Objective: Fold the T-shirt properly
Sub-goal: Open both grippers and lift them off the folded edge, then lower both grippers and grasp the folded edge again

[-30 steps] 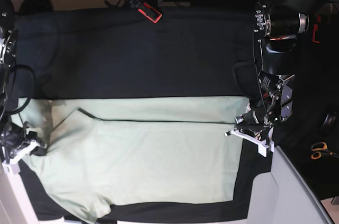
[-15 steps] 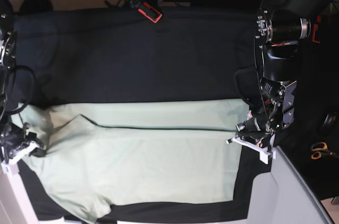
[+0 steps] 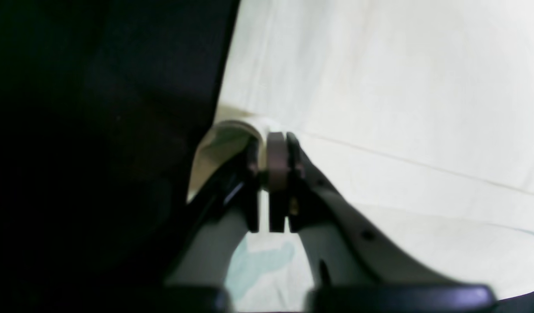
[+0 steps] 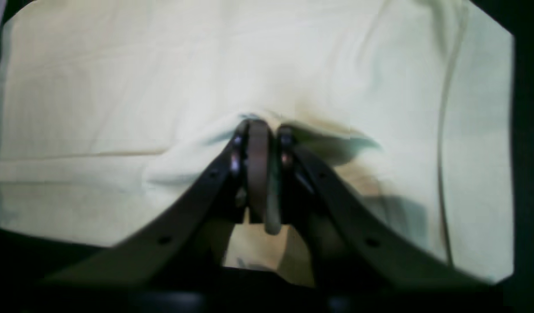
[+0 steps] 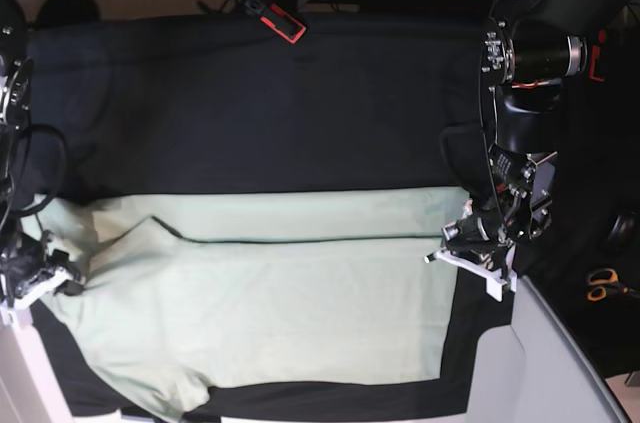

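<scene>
T-shirt (image 5: 270, 293) lies flat, partly folded, on the near half of the black-clothed worktop (image 5: 260, 103). Left gripper (image 3: 271, 143) fingers clamped on its hem corner; right gripper (image 4: 260, 128) fingers clamped on a fabric bunch.

You have open black tablecloth (image 5: 260, 103) across the far half of the table. Nearer, the T-shirt (image 5: 270, 293) covers the middle, flanked by the left pincer (image 5: 470, 261) and right pincer (image 5: 35, 278).
</scene>
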